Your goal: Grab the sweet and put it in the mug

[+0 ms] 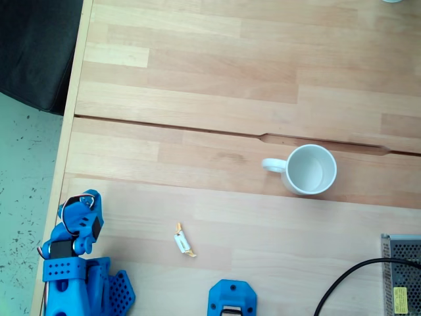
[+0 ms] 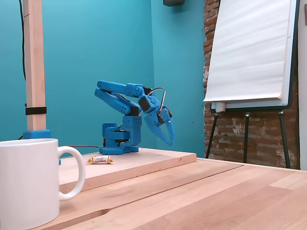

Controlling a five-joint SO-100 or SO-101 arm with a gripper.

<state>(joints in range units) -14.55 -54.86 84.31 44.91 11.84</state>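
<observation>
The sweet [image 1: 183, 239] is a tiny white candy with yellow-orange twisted ends. It lies on the wooden table, to the right of the blue arm in the fixed view from above. In the low fixed view the sweet [image 2: 100, 160] sits on the raised board in front of the arm's base. The white mug [image 1: 309, 169] stands upright and empty, far to the upper right of the sweet, handle pointing left. The mug [image 2: 29, 182] looms in the left foreground of the low view. My gripper [image 1: 89, 196] [image 2: 170, 141] hangs folded near the base, tips down, shut on nothing, well clear of the sweet.
A blue post base [image 1: 231, 299] stands just below and right of the sweet, carrying a wooden post [image 2: 33, 72]. A metal power supply [image 1: 401, 273] with a black cable [image 1: 342, 280] occupies the lower right. The table edge [image 1: 66, 131] runs down the left. A flipchart [image 2: 249, 52] stands behind.
</observation>
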